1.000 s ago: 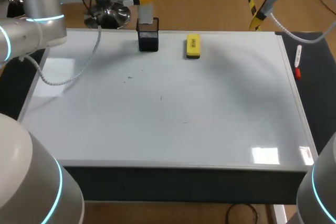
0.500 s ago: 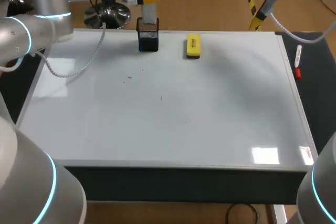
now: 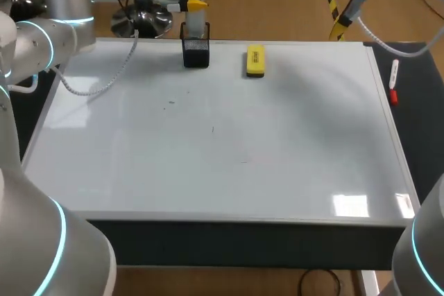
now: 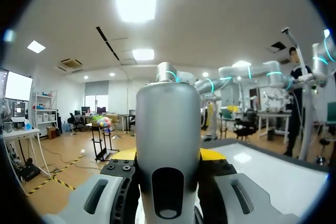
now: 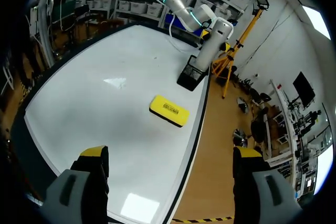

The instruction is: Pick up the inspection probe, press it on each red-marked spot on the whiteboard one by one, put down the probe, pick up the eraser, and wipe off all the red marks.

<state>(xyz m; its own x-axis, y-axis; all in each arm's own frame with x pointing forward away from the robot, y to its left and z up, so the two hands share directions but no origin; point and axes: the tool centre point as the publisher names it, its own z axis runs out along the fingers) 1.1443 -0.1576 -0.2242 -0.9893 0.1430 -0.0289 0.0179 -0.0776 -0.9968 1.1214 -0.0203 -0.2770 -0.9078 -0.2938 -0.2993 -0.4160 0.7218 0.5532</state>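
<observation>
Silver inspection probe [image 4: 168, 124] upright at the black mesh holder [image 3: 196, 53], whiteboard's [image 3: 277, 136] far edge | your left hand [image 3: 195, 5] clamps it | lower straight down, into the holder | right hand [image 5: 170, 153] spread wide, empty

Nothing on the desk can be read from where I stand. The yellow eraser [image 3: 255, 60], lying on the whiteboard [image 3: 277, 136] just beside the black mesh holder [image 3: 196, 53], carries a line of small dark print along its top face, but it is too small to make out in either view of it
</observation>
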